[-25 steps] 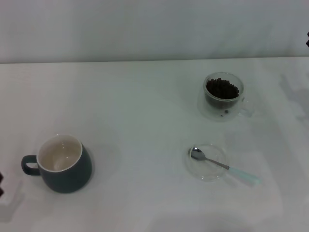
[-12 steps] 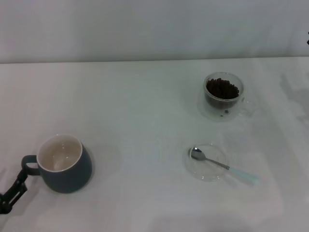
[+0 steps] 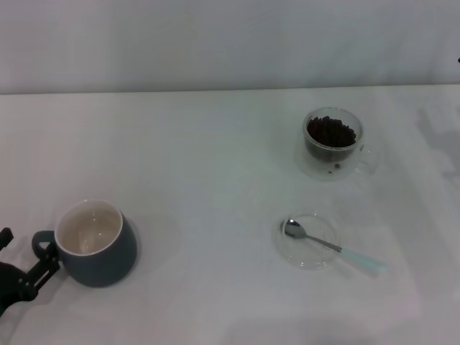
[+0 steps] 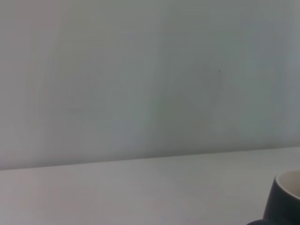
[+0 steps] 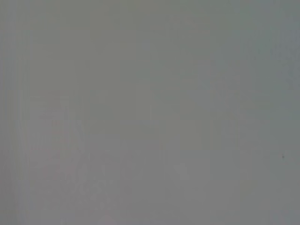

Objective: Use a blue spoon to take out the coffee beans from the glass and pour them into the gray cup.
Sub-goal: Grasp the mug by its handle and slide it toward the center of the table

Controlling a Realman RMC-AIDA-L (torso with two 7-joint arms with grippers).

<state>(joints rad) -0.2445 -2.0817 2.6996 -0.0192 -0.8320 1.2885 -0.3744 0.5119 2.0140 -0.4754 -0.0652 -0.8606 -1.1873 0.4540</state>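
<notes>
Beside the rounded gray cup (image 3: 97,244)'s loop handle, left hand (image 3: 21,277).

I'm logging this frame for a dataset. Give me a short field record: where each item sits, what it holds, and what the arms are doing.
gray cup: near left of table, upright, empty, handle pointing left
glass: far right, filled with coffee beans
spoon: bowl lying in a clear saucer, blue handle sticking out over its right rim
left tool: at the cup's handle, low at the left edge
right tool: not in view
table: white
</notes>
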